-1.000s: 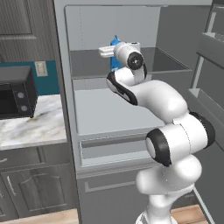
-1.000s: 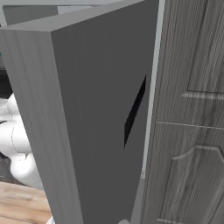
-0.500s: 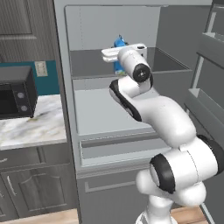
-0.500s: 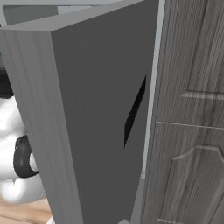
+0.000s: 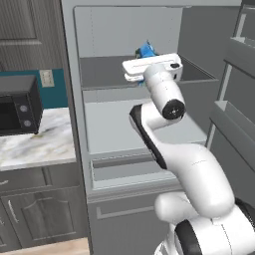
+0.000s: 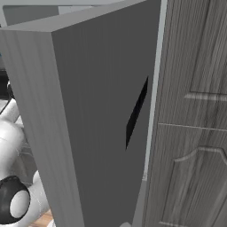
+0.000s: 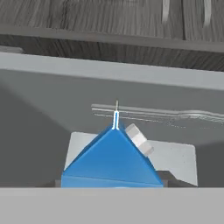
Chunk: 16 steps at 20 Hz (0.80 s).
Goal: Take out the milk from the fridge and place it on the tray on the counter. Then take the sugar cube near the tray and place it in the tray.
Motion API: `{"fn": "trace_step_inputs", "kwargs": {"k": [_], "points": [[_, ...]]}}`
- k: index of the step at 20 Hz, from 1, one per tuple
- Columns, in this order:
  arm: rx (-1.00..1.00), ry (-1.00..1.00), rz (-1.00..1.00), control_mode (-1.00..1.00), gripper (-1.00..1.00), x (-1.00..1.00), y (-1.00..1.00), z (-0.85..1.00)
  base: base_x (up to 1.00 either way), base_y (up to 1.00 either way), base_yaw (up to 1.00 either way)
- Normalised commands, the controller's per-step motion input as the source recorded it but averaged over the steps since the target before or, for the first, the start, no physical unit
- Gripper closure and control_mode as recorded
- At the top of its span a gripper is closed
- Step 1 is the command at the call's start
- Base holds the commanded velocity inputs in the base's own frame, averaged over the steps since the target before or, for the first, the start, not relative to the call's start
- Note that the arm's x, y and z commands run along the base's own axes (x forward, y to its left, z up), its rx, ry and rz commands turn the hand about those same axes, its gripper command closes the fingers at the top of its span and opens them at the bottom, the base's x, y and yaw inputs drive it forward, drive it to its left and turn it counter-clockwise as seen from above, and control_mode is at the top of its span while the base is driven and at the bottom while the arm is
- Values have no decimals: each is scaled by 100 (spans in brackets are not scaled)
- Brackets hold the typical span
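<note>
The milk [image 5: 145, 50] is a small blue carton with a gabled top, on the upper level of the open fridge [image 5: 124, 30]. Its lower part is hidden behind my white hand. My gripper [image 5: 145, 61] reaches in at that shelf and is shut on the carton. In the hand view the milk [image 7: 111, 164] sits at the bottom centre, with a dark fingertip [image 7: 165, 178] pressed against its side. The counter [image 5: 40, 142] lies left of the fridge. The tray and the sugar cube are out of view.
A black microwave [image 5: 17, 104] stands on the counter at the left. The fridge's open door [image 6: 102, 124] blocks most of the right base view, and its door shelves [image 5: 234, 114] stand to the right of the arm. Drawers [image 5: 129, 167] sit low in the fridge.
My hand has shifted to the right along the upper shelf, and the blue carton has moved with it. The elbow has swung lower and toward the camera.
</note>
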Motion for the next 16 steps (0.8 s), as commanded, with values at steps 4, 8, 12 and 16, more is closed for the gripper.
{"fn": "trace_step_inputs", "kwargs": {"k": [4, 8, 12, 16], "points": [[0, -7, -7, -100, 100, -100, -17, 49, 0, 0, 0], [0, -5, -9, -100, 100, -100, -6, 41, 0, 0, 0], [1, 27, -17, -100, 100, -91, -8, 2, 0, 0, 0], [0, 51, -10, -100, 100, -81, -58, 0, 0, 0, 0]]}}
